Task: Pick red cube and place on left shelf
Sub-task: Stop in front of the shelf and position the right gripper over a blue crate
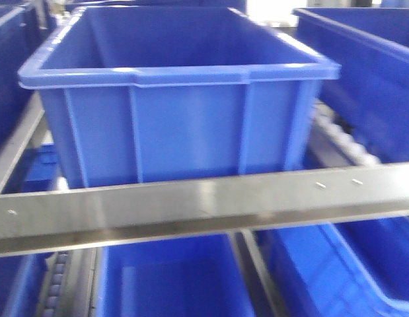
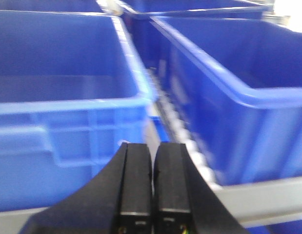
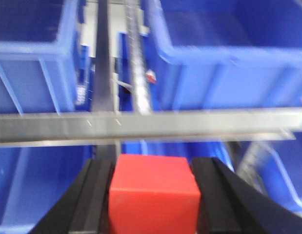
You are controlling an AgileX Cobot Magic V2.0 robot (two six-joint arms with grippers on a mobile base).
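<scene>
You are facing the long tiered rack of shiny stainless steel (image 1: pixel 191 208), whose flat front rail runs across the front view with two small rivets near its right end. A large bright blue ribbed plastic crate (image 1: pixel 184 125) sits on the tier just behind that rail. More blue crates stand to either side and on the tier below. A strip of pale rollers (image 1: pixel 343 142) runs back along its right flank. In the left wrist view, your left tool (image 2: pixel 153 151) has its two black fingers drawn together with only a thin slit between them. It grips nothing and points at the gap between two crates. Your right tool (image 3: pixel 153 168) is clamped on the solid red cube (image 3: pixel 153 192), one black finger pressed to each side face. The cube is on the near side of the rail, not on the rack. A small red and white tag (image 3: pixel 151 75) shows between the crates, too blurred to read.
</scene>
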